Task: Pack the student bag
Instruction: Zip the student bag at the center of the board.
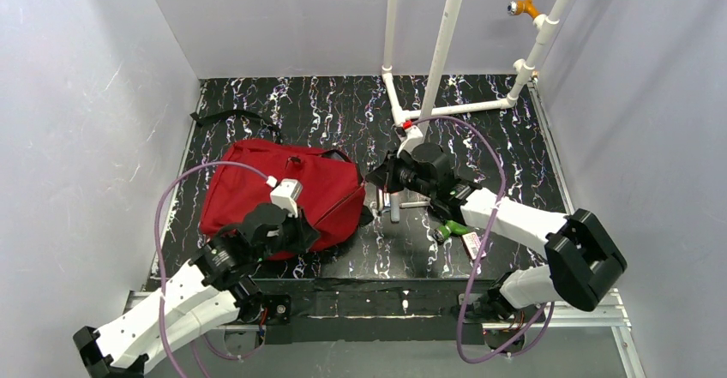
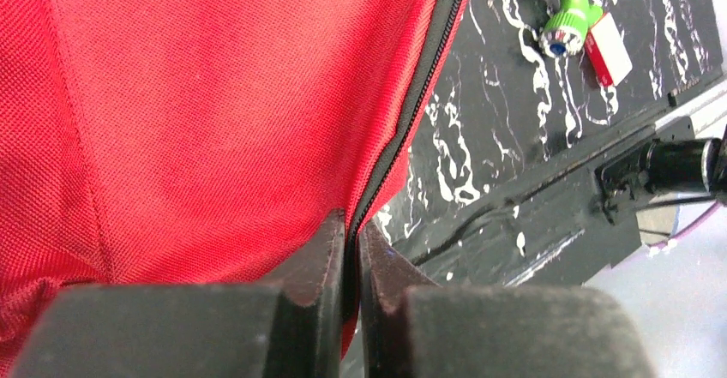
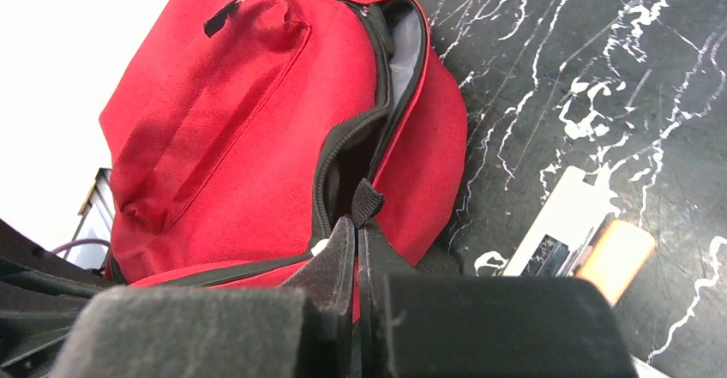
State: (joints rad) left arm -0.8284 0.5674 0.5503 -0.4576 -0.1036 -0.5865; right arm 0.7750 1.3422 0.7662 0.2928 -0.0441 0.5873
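Observation:
The red student bag [image 1: 274,191] lies on the black marbled table, left of centre. My left gripper [image 1: 298,224] is at the bag's near edge; in the left wrist view its jaws [image 2: 351,225] are shut on the bag's black zipper seam [image 2: 420,87]. My right gripper [image 1: 377,178] is at the bag's right edge. In the right wrist view the right gripper [image 3: 358,224] is shut on a black fabric zipper pull [image 3: 367,200]. The bag [image 3: 240,121] is partly unzipped, with its grey lining [image 3: 405,52] showing at the top of the gap.
A green marker [image 1: 452,228] and a red-and-white card [image 1: 471,243] lie on the table right of the bag; both show in the left wrist view [image 2: 566,18]. A white item with an orange end [image 3: 583,241] lies near my right gripper. A white pipe frame [image 1: 446,52] stands at the back.

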